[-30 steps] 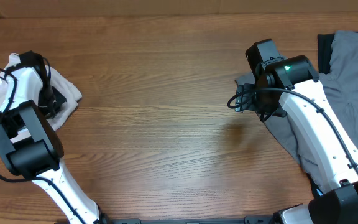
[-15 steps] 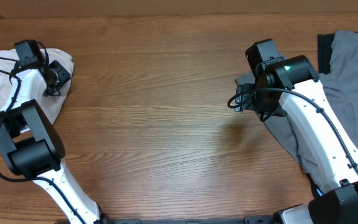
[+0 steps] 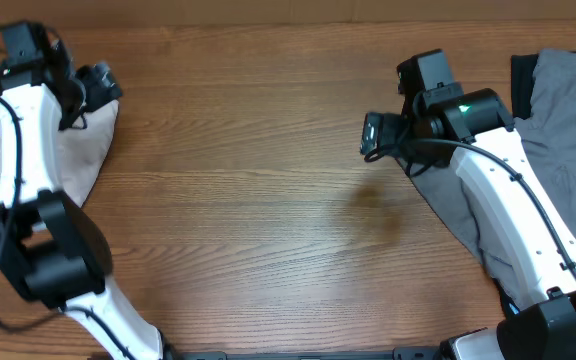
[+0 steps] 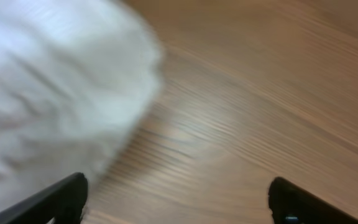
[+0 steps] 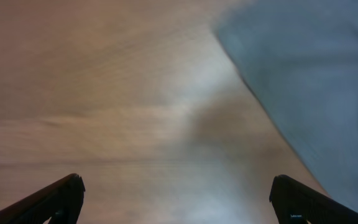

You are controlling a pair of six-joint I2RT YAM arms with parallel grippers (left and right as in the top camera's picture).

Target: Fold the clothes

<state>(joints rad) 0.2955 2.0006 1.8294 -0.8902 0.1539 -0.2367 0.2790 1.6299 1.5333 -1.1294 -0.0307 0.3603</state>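
Lying crumpled far left, cream shorts point(image 3: 83, 150); left gripper point(image 4: 178, 183), right gripper point(image 5: 178, 180) spread wide, empty.

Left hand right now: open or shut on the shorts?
Open: the left hand has fingertips wide apart, the shorts and brown wooden table below them.

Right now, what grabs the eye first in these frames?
The cream shorts lie bunched at the table's far left edge, with the left fingers open wide at their edge. Opposite, a grey garment sprawls at the right edge, and the right fingers are open too, over bare wood beside it.
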